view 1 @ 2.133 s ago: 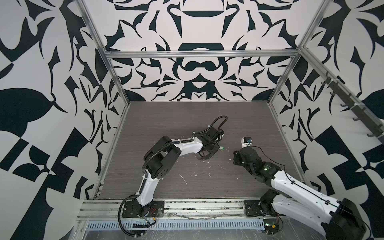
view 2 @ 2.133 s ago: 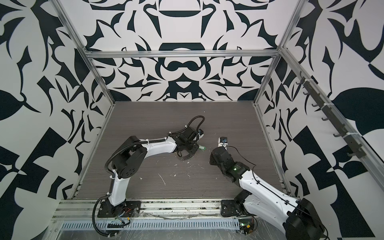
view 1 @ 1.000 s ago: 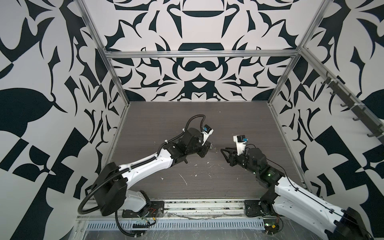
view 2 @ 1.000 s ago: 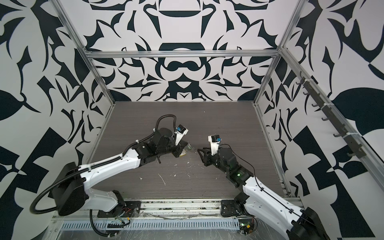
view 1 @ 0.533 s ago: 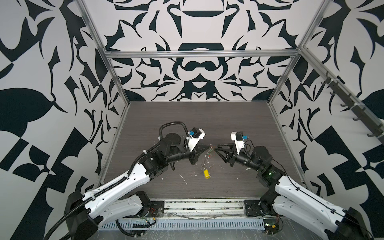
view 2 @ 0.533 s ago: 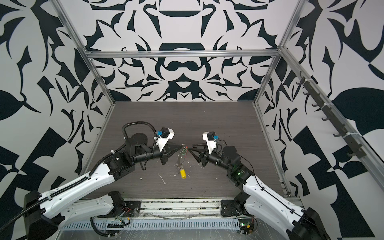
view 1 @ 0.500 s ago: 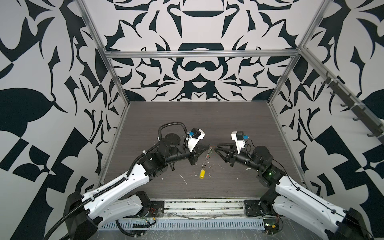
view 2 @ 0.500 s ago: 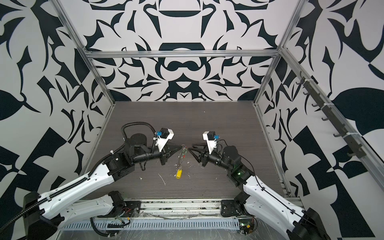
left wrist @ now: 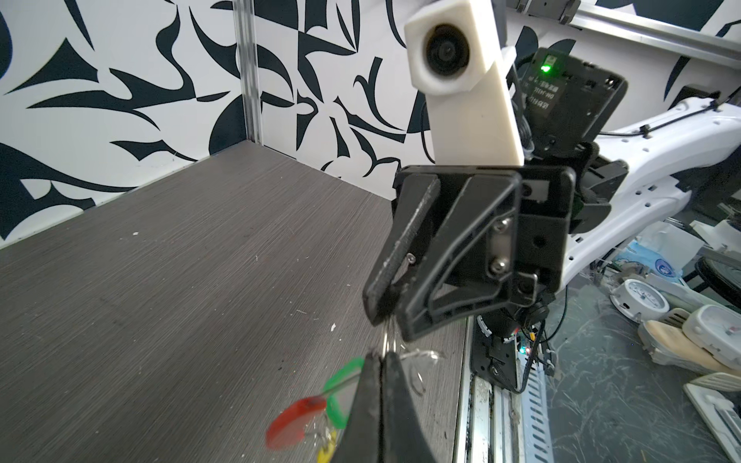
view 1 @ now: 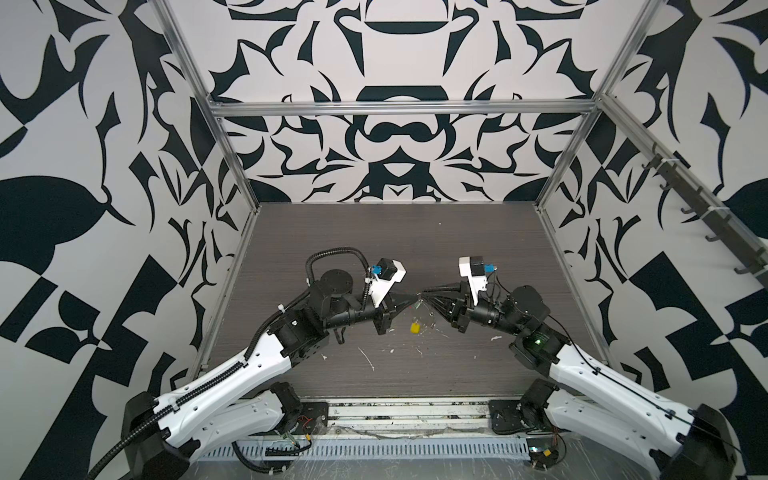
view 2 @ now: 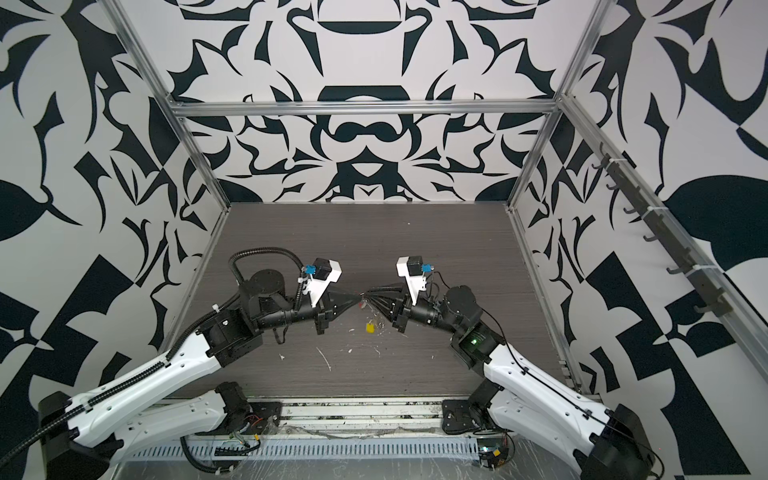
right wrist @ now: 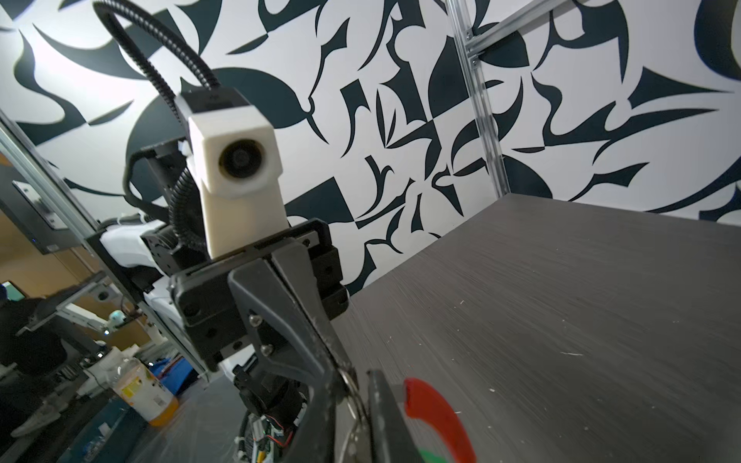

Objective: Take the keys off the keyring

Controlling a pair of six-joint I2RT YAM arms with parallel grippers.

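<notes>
I work over a dark grey table [view 1: 374, 249] with a fine woodgrain, shown in both top views [view 2: 353, 241]. On its near half lies a long slanted white scratch [view 1: 368, 358], with small white flecks [view 1: 494, 338] scattered around it. More flecks [left wrist: 333, 328] show in my left wrist view. A yellow key tag [view 1: 414, 328] hangs from the keyring at my grippers. It does not touch the table.
</notes>
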